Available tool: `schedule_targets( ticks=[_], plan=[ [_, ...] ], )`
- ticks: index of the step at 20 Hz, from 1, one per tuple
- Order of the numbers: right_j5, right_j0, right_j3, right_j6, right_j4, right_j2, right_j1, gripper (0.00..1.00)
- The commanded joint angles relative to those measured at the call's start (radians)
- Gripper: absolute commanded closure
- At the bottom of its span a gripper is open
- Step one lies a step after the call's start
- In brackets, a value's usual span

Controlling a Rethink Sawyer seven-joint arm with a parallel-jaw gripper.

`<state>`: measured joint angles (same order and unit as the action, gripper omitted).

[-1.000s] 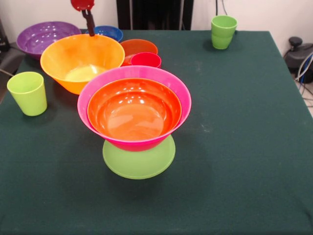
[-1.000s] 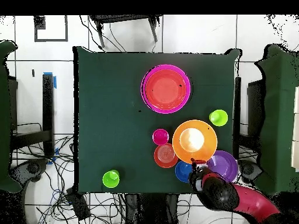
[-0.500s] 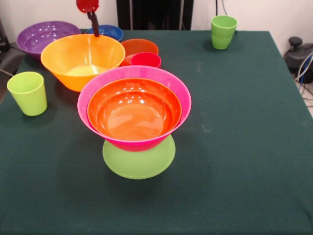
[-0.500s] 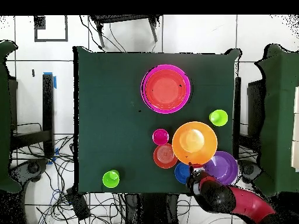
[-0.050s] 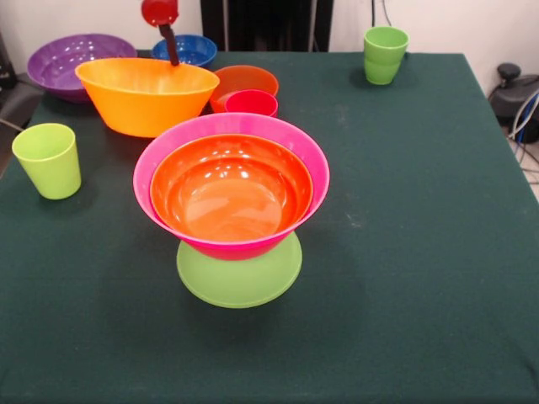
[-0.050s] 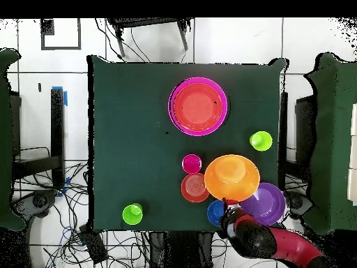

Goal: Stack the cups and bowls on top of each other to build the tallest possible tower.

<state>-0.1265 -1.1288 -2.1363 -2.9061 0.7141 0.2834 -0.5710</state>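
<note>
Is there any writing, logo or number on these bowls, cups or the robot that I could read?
None can be read.
Bowls, such as the pink bowl and yellow-orange bowl: plain, no print visible.
Cups, such as the green cup: plain.
Gripper: no label shows.
Table: bare green cloth, no marks.

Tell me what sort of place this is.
Probably a robotics lab, not a home: a green-covered table stands on a tiled floor with loose cables around it, and a red robot arm reaches in over plastic bowls.

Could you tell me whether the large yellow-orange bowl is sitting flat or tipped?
Tipped: the yellow-orange bowl shows mostly outer wall, and the tool grips its far rim.
</note>
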Motion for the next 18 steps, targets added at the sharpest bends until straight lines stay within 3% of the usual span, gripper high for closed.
schedule_targets(
  ticks=[1,18],
  plan=[
    [0.086,0.101,0.1,0.019,0.069,-0.05,0.046,0.0],
    [0.053,0.087,0.015,0.035,0.011,-0.017,-0.096,0.0]
  ],
)
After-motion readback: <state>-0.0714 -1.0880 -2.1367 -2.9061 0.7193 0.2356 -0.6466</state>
